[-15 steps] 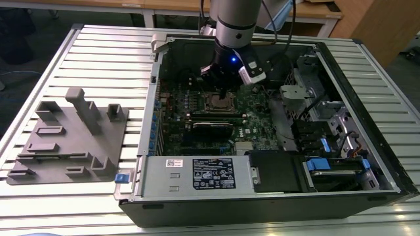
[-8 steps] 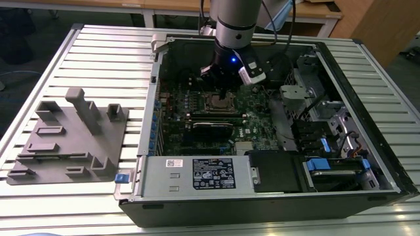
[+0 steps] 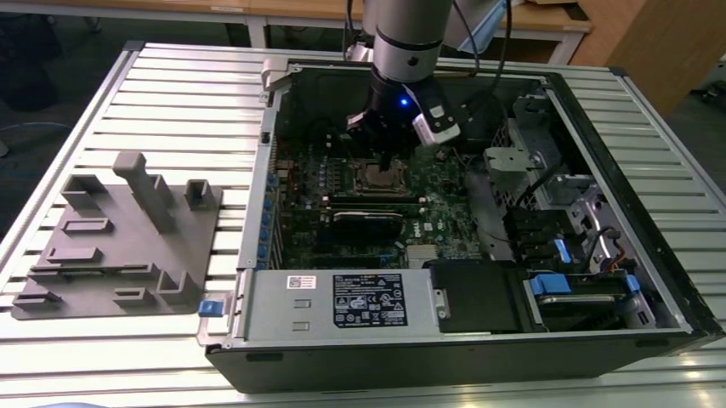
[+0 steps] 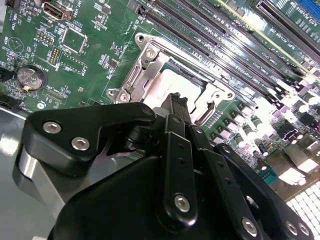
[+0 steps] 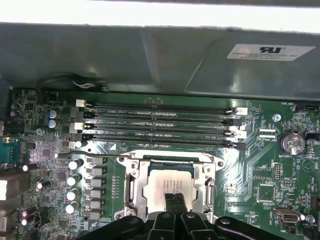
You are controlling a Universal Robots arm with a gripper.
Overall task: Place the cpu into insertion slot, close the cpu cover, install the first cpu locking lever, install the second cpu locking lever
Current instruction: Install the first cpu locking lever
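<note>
Slatted metal table point(image 3: 136, 85) carries an open computer case point(image 3: 454, 361), and at about 9 o'clock from the case in the exterior view lies a grey holder tray point(image 3: 114, 246). Inside the case the green board point(image 3: 443, 191) lies flat, and the gripper point(image 3: 392, 161) hangs low over its middle, with the insertion slot point(image 3: 380, 178) directly under it, at about 12 o'clock from the labelled silver-grey box point(image 3: 369, 299). In the first wrist view the cpu point(image 5: 167, 182) sits flat inside the slot, so the first step looks done. The cpu cover point(image 5: 138, 187) seems to lie down around the chip, its window showing the silver top, so the second step is probably done too. A thin lever wire point(image 5: 100, 155) runs along the slot edge beside the memory rows; whether it is hooked cannot be told, so both lever steps should be counted as open. The fingers point(image 5: 169, 205) are narrow, almost together, holding nothing, with their tips just over the cpu at the cover's edge.
</note>
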